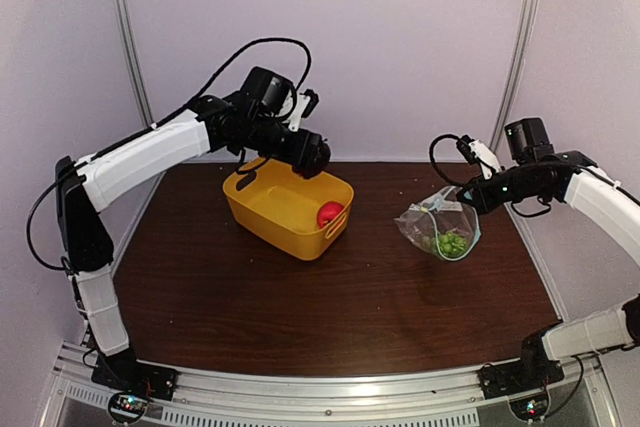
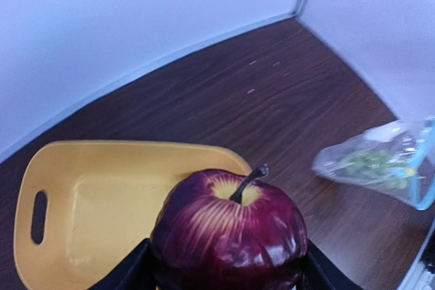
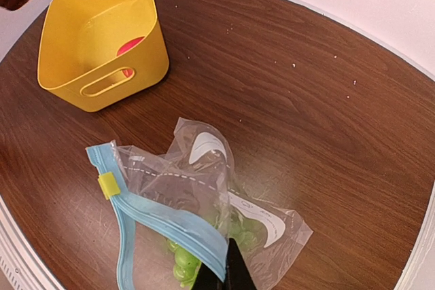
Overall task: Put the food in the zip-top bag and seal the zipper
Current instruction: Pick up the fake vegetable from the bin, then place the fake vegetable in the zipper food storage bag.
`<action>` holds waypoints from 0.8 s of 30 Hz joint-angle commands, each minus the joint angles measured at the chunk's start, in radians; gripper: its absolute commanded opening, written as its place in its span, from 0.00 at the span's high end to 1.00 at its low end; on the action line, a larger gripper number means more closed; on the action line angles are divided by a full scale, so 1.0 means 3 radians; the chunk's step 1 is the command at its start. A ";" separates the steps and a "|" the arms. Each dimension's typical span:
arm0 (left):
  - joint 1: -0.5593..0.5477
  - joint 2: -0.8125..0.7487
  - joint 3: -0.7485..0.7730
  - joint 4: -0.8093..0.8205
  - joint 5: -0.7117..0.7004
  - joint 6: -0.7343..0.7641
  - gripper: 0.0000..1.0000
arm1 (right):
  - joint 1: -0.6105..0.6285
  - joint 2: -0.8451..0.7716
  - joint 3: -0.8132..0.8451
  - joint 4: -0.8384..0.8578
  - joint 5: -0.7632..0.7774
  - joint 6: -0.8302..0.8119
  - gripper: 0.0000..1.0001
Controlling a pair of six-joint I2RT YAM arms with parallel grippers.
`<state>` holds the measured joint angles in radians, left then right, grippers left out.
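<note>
Maroon and glossy, the round fruit [image 2: 228, 232] with its short stem sits pinched in the left gripper [image 1: 314, 157], whose dark fingers [image 2: 126, 274] press against its two sides. The fruit is held in the air above the far rim of the yellow basket [image 1: 285, 209], clear of it. Inside the basket, against the wall nearer the right arm, lies the pink-red fruit [image 1: 330, 214].

To the right of the basket and well apart from it, the zip-top bag [image 3: 204, 188] hangs from the right gripper [image 3: 226, 273], which is pressed together on the bag's top edge at the light blue zipper [image 3: 156, 215]. The zipper is unsealed: its two strips part into a loop and the mouth gapes. A small yellow slider tab [image 3: 107, 185] sits at the strip's far end. The green grape bunch [image 1: 452, 243] rests in the bottom of the bag, seen through the crinkled clear plastic beside a white label [image 3: 206, 149]. Whether the bag's lower end touches the brown wooden desk [image 1: 300, 307] or hangs just above it, I cannot tell.
</note>
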<state>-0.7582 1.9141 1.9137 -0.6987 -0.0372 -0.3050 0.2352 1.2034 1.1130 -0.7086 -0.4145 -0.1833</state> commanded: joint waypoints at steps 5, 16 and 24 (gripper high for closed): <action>-0.0637 -0.0176 -0.0625 0.1897 0.1081 -0.0734 0.60 | -0.0002 0.0108 0.0208 -0.0015 -0.0070 0.0227 1.00; -0.0943 0.0554 -0.0420 0.2879 0.1454 -0.1778 0.63 | -0.0002 0.0101 0.0190 0.0160 -0.0162 0.0657 1.00; -0.1036 0.0971 -0.0053 0.2879 0.1429 -0.2123 0.69 | -0.0002 0.0022 0.0119 0.0327 -0.0308 0.0906 1.00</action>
<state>-1.0576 2.1677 1.8275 0.0834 0.3733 -0.8520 0.2356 1.2346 1.1587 -0.6647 -0.4614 0.0349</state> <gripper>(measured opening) 0.664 0.004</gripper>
